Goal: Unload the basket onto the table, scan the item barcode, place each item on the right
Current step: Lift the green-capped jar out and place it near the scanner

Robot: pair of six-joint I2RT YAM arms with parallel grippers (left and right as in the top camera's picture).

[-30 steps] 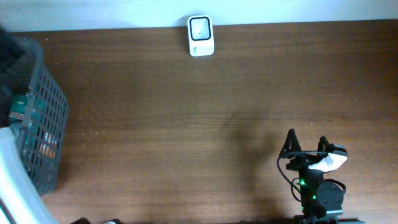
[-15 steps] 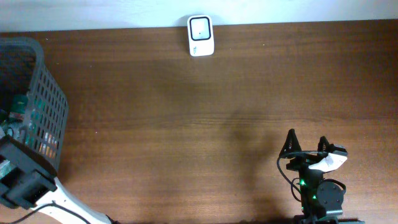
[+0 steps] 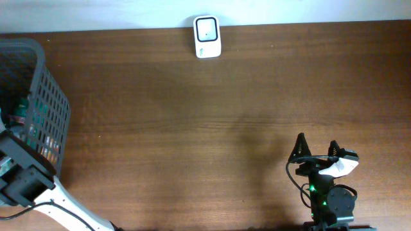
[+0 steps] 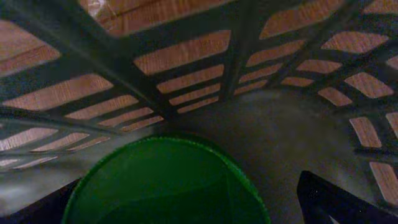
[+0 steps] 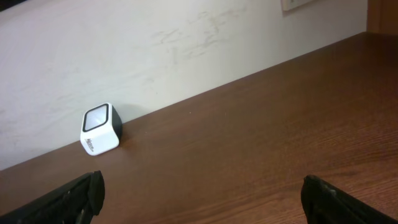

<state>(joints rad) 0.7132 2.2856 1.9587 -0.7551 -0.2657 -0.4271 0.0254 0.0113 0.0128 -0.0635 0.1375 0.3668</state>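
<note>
In the left wrist view a round green item lies on the floor of the dark grey mesh basket. My left gripper hangs inside the basket, open, with its dark fingers either side of the green item and a gap on the right. The white scanner with a dark window stands at the table's far edge, also in the right wrist view as the scanner. My right gripper sits open and empty near the front right, pointing toward the far edge, well right of the scanner.
The basket stands at the table's left edge with packaged goods showing through its mesh. My left arm's body overlaps the basket's near corner. A white wall runs behind the scanner.
My left arm has moved well down into the basket. The right arm and the scanner have not moved.
</note>
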